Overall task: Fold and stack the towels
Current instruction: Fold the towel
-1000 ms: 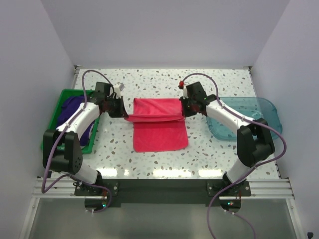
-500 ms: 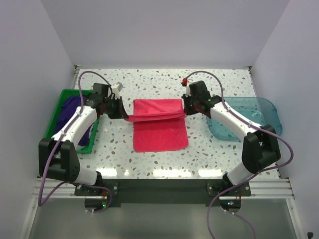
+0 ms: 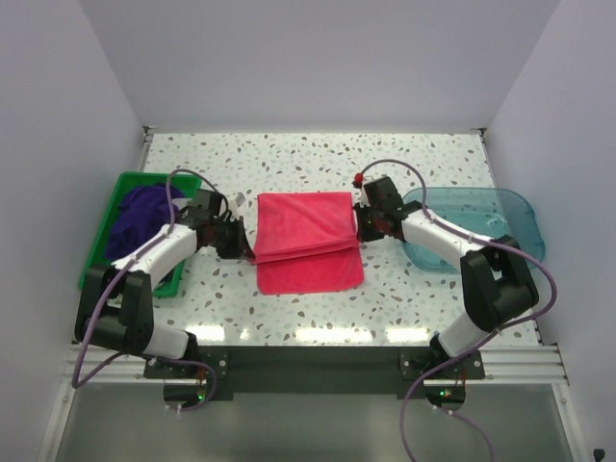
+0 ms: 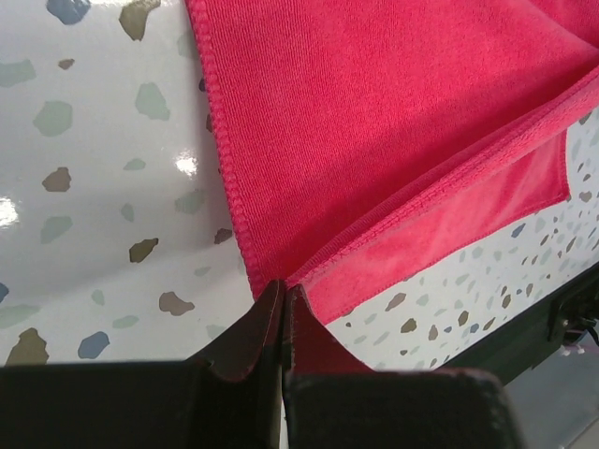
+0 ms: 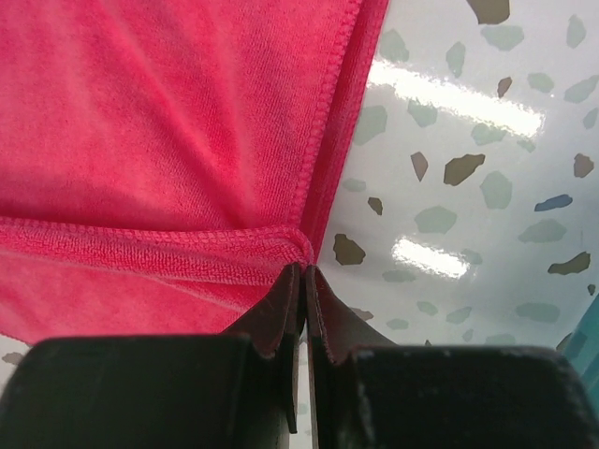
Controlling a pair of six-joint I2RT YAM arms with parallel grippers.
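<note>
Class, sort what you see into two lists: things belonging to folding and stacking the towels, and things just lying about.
Belong: pink towel, pinched at both sides by the left gripper and right gripper; purple towel.
Lying about: green bin, holding the purple towel; teal tray.

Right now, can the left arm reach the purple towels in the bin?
Probably not yet: the left tool is shut on the pink towel. Purple towels lie uncovered in the green bin beside it; after letting go, likely yes.
</note>
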